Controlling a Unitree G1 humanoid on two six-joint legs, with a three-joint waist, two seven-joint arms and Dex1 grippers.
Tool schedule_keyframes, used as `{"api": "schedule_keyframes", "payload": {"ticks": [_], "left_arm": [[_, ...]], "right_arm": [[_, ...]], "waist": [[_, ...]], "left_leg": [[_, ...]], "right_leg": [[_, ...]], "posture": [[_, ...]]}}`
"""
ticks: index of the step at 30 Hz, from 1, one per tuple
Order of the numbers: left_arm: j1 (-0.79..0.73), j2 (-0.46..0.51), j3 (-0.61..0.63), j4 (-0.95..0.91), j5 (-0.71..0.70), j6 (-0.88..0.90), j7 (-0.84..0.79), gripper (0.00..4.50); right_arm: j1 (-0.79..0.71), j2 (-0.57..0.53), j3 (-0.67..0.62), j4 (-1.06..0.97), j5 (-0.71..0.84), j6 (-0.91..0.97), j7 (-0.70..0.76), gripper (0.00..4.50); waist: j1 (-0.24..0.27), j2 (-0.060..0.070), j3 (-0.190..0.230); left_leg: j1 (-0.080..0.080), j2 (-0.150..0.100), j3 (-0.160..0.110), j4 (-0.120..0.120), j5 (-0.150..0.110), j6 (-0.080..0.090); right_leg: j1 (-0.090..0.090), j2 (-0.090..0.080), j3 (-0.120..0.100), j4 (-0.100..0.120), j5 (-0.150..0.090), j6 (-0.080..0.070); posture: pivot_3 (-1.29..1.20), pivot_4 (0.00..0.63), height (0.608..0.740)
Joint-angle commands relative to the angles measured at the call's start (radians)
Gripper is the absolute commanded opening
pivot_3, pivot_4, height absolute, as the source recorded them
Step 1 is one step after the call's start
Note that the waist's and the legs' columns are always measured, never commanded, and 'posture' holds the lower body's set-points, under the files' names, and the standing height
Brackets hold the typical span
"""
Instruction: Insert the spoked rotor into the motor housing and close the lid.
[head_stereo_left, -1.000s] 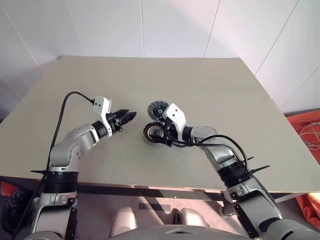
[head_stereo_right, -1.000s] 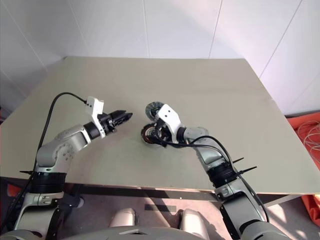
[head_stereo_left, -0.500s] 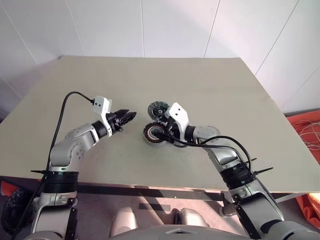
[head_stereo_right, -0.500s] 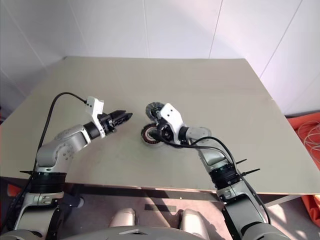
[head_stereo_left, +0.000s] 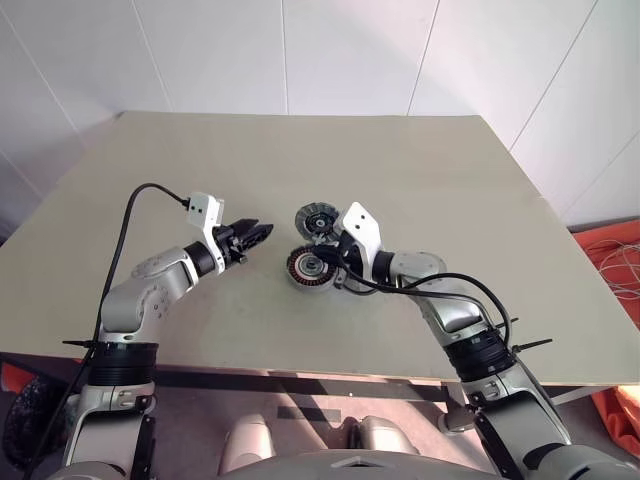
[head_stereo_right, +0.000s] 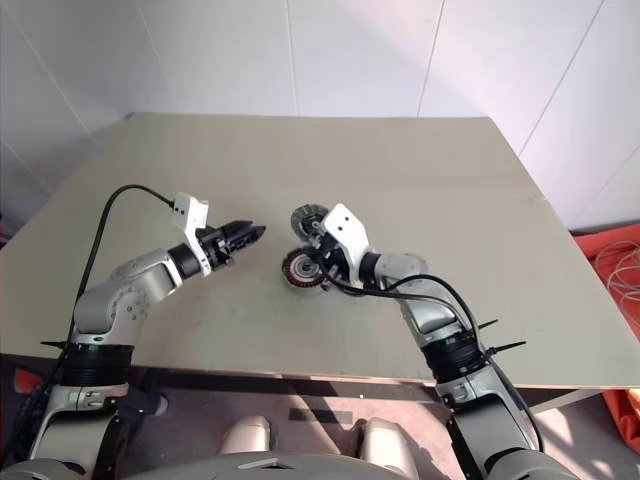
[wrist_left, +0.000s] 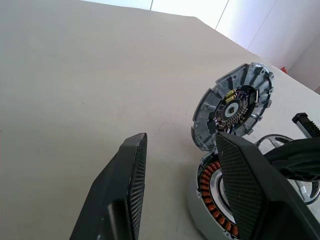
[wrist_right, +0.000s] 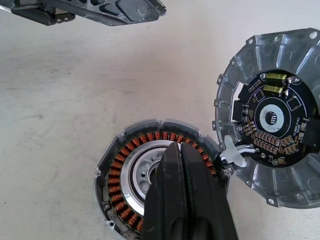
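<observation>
I see the motor housing (wrist_right: 160, 175) lying flat on the table (head_stereo_left: 450, 200), copper windings up, with the lid (wrist_right: 272, 117) tilted on edge against its far side, circuit board showing. My right gripper (wrist_right: 185, 165) is clenched empty over the housing. My left gripper (wrist_left: 185, 175) hangs part open, holding nothing, beside it.

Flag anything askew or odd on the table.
The lid stands tilted up on edge against the housing, circuit board exposed, joined by white wires. The housing's copper windings lie open.
</observation>
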Motion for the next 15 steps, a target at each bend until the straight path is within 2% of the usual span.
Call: {"api": "schedule_keyframes", "payload": {"ticks": [1, 15], "left_arm": [[-0.02, 0.0, 0.007, -0.018, -0.004, -0.018, -0.005, 2.3], [-0.001, 0.0, 0.011, -0.04, -0.008, -0.012, 0.003, 2.3]], "right_arm": [[-0.029, 0.007, -0.008, 0.003, -0.009, -0.009, -0.015, 0.03], [-0.058, 0.048, 0.024, 0.104, -0.049, -0.051, -0.011, 0.03]], "waist": [[0.0, 0.0, 0.0], [-0.002, 0.0, 0.0]], "left_leg": [[0.0, 0.0, 0.0, 0.0, 0.0, 0.0], [0.0, 0.0, 0.0, 0.0, 0.0, 0.0]], "right_leg": [[0.0, 0.0, 0.0, 0.0, 0.0, 0.0], [0.0, 0.0, 0.0, 0.0, 0.0, 0.0]], "posture": [[0.0, 0.0, 0.74], [0.0, 0.0, 0.74]]}}
